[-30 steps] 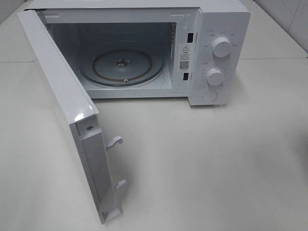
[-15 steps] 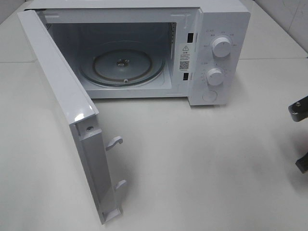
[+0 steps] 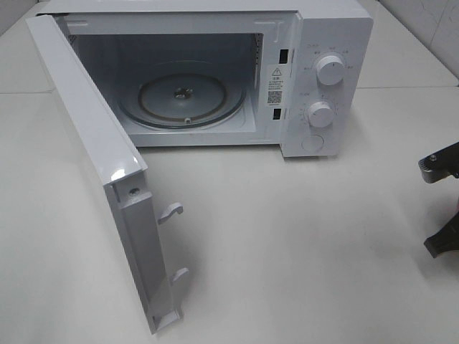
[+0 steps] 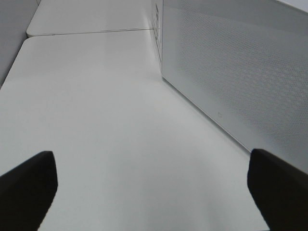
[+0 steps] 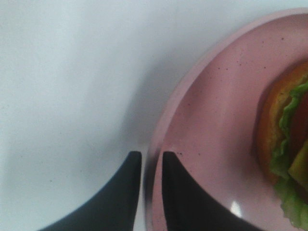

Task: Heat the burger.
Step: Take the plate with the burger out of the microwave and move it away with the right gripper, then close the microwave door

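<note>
In the right wrist view the burger point(image 5: 285, 126), an orange-brown bun with green lettuce, lies on a pink plate point(image 5: 216, 120). My right gripper point(image 5: 151, 166) is shut on the plate's rim, one dark finger on each side of it. Black parts of that gripper point(image 3: 439, 166) poke in at the right edge of the exterior view, with a sliver of pink between them. The burger itself is out of sight there. In its wrist view my left gripper point(image 4: 154, 190) stands wide open over bare table, holding nothing.
The white microwave point(image 3: 323, 36) stands at the back with its door point(image 3: 93, 143) swung far out to the left. Its glass turntable point(image 3: 181, 97) is bare. A white perforated panel point(image 4: 240, 72) rises close beside my left gripper.
My right gripper has come into the exterior view from the right edge and moved leftwards. The left gripper and the microwave have not changed.
</note>
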`<state>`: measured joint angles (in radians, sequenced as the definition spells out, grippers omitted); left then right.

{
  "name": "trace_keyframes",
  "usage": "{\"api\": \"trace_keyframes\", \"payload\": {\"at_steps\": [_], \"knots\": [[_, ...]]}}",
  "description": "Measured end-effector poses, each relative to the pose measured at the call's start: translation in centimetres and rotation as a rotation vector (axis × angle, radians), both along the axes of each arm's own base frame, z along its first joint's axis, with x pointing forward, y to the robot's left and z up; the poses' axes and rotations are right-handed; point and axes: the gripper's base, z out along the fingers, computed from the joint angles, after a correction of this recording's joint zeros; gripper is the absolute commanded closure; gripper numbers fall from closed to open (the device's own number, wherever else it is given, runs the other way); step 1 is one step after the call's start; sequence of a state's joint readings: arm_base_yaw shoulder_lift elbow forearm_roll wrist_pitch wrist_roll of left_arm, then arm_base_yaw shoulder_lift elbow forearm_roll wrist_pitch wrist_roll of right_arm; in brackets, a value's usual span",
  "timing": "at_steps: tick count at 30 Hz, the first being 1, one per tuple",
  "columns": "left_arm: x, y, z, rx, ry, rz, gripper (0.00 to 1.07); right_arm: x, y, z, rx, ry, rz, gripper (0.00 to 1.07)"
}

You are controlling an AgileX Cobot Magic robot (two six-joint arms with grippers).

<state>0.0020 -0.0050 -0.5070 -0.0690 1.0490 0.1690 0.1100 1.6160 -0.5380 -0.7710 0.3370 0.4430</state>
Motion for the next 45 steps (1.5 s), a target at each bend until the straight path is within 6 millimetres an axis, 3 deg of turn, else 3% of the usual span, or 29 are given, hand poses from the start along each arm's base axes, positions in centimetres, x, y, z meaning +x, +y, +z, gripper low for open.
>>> {"api": "trace_keyframes", "payload": {"at_steps": [2, 3, 4, 5, 7, 8, 10, 16, 23, 29, 32, 39, 45], "knots": [[0.0, 0.0, 0.0, 0.000, 0.000, 0.000, 0.02, 0.1, 0.2, 0.0, 0.031, -0.013, -0.017, 0.60], [0.0, 0.0, 0.0, 0.000, 0.000, 0.000, 0.02, 0.1, 0.2, 0.0, 0.031, -0.013, -0.017, 0.60], [0.0, 0.0, 0.0, 0.000, 0.000, 0.000, 0.02, 0.1, 0.4, -0.1, 0.053, -0.021, -0.033, 0.47], [0.0, 0.0, 0.0, 0.000, 0.000, 0.000, 0.02, 0.1, 0.4, -0.1, 0.053, -0.021, -0.033, 0.47], [0.0, 0.0, 0.0, 0.000, 0.000, 0.000, 0.02, 0.2, 0.6, -0.1, 0.088, -0.036, -0.055, 0.31], [0.0, 0.0, 0.0, 0.000, 0.000, 0.000, 0.02, 0.2, 0.6, -0.1, 0.088, -0.036, -0.055, 0.31], [0.0, 0.0, 0.0, 0.000, 0.000, 0.000, 0.02, 0.6, 0.8, 0.1, 0.126, -0.054, -0.096, 0.20], [0.0, 0.0, 0.0, 0.000, 0.000, 0.000, 0.02, 1.2, 1.3, 1.3, 0.198, -0.092, -0.192, 0.20], [0.0, 0.0, 0.0, 0.000, 0.000, 0.000, 0.02, 0.8, 1.7, 5.1, 0.289, -0.137, -0.285, 0.31], [0.0, 0.0, 0.0, 0.000, 0.000, 0.000, 0.02, -0.1, 1.5, 7.9, 0.295, -0.158, -0.317, 0.29], [0.0, 0.0, 0.0, 0.000, 0.000, 0.000, 0.02, -1.4, 1.3, 9.3, 0.289, -0.143, -0.344, 0.25], [0.0, 0.0, 0.0, 0.000, 0.000, 0.000, 0.02, -4.4, 1.9, 11.6, 0.370, -0.083, -0.298, 0.25], [0.0, 0.0, 0.0, 0.000, 0.000, 0.000, 0.02, -7.7, 2.3, 14.9, 0.472, -0.198, -0.230, 0.29]]}}
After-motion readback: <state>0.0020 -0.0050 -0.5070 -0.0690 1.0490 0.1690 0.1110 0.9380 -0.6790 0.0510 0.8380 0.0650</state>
